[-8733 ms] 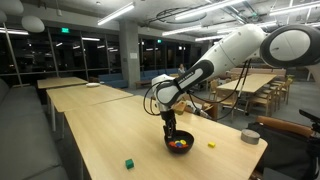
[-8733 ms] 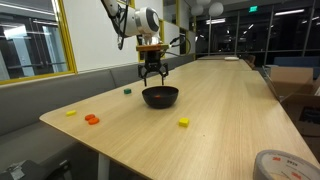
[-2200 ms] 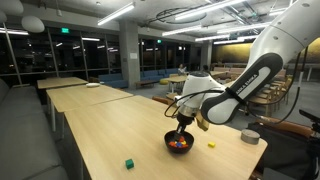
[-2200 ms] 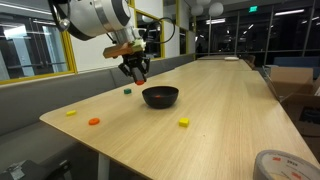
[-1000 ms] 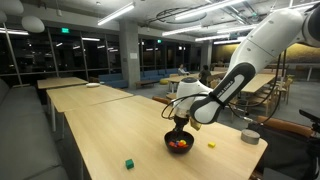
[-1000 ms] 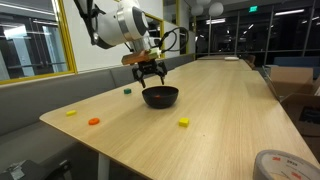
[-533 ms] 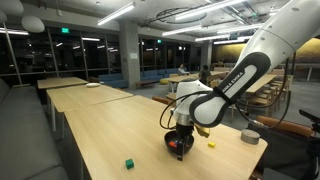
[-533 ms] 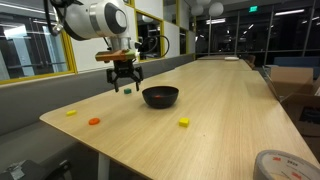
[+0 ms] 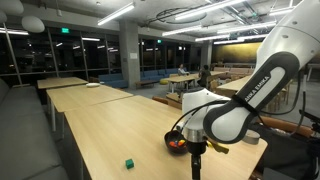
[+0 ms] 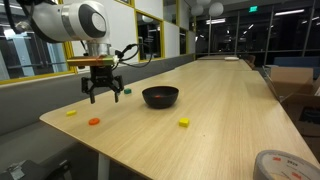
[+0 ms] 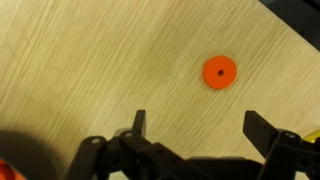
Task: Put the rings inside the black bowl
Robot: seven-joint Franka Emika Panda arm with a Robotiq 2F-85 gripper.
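Orange ring (image 11: pixel 219 71): flat disc w/ centre hole, on wood-grain table (image 10: pixel 220 110) nr its corner edge, well apart from black bowl (image 10: pixel 160 98). Bowl contents hard to make out. Gripper (image 10: pixel 103 92): jaws spread wide, holding nothing, above ring. Yellow block (image 10: pixel 70 113): nearby, cut off at wrist-view edge.

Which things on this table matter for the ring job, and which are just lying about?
Job:
- round shallow black bowl
- flat orange-red ring
- small flat yellow piece
- open gripper

Lying about:
- small green cube
- round grey roll
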